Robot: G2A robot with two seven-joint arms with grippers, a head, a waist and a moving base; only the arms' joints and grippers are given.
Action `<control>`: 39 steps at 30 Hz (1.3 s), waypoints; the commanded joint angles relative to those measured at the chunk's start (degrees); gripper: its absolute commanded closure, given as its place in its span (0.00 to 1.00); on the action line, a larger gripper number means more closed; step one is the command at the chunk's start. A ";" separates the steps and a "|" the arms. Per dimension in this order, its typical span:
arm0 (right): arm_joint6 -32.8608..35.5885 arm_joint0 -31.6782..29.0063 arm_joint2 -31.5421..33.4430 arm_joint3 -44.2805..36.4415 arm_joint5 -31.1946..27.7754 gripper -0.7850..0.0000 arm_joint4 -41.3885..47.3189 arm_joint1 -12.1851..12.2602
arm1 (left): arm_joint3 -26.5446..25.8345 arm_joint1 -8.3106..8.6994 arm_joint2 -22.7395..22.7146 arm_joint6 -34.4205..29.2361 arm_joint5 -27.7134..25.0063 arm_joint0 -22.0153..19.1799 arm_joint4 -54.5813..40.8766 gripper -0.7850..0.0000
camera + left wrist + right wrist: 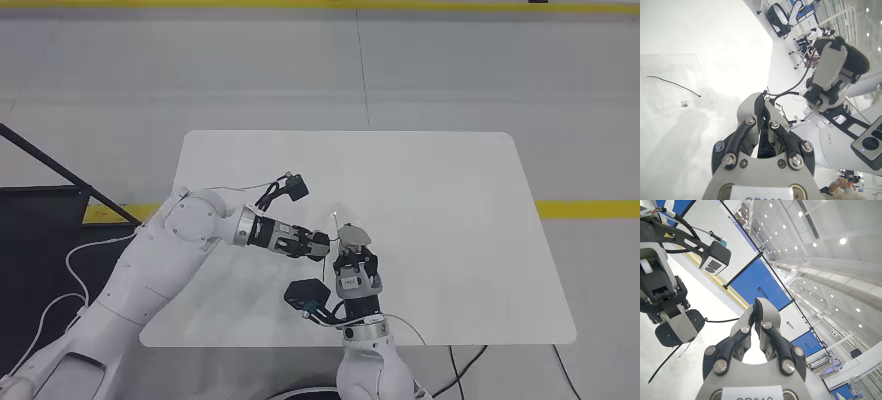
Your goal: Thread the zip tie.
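A black zip tie (723,320) stretches between my two grippers above the middle of the white table (450,200). My left gripper (694,323) is shut on it, and a flat tail of the strap (662,366) hangs down below its fingers. The thin end runs across to my right gripper (754,310), whose fingertips are shut on it. In the top view the left gripper (318,243) and right gripper (350,238) sit close together, tips almost meeting. In the left wrist view, the left gripper (763,108) has its pads pressed together, with the right gripper (831,62) beside it.
A clear flat tray (693,62) lies on the table beyond the grippers. It holds a second black zip tie (672,84) and a small brown scrap (684,104). White tabletop extends to the right and far side.
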 commanded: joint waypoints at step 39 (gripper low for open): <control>1.89 0.76 0.08 1.95 -1.10 1.00 -3.59 -1.87 | -2.14 1.07 0.74 3.30 1.03 1.06 1.13 1.00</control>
